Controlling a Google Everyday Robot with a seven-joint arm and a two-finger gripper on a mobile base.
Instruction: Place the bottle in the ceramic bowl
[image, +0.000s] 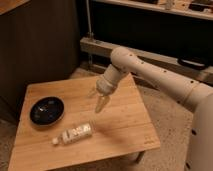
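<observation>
Bottle (75, 133) is our object for this entry; layout logged from the left.

Far left on the wooden table (127, 125): the ceramic bowl (46, 110), dark and glossy, upright, shallow, mouth open to the top. It is near the bottle but they do not touch.

Next, toward the front edge: the bottle lies on its side, white cap pointing left and toward the front, pale label facing up, long axis running slightly uphill to the right. It sits just right of and in front of the bowl.

Right of that, above the table's middle: the gripper (97, 101) hangs fingers-down with the jaws apart and nothing between them. It is behind and to the right of the bottle, clear of it. The arm (150, 70) reaches in from the right.

Handling judgement:
- We take it for a light object with a thin plastic wall. It should yield under a hard squeeze, so a moderate close should do.
- The round body lying flat may roll away from a finger that touches first.
- The smooth plastic is likely slippery, and we expect the label band to give better purchase.
- Grasp site: across the labelled mid-body, jaws square to the long axis. The cap end looks too narrow, and a grip there would let the body swing.
- The bowl is ceramic, so we would lower the bottle in before releasing. It looks too narrow to take the bottle flat.
</observation>
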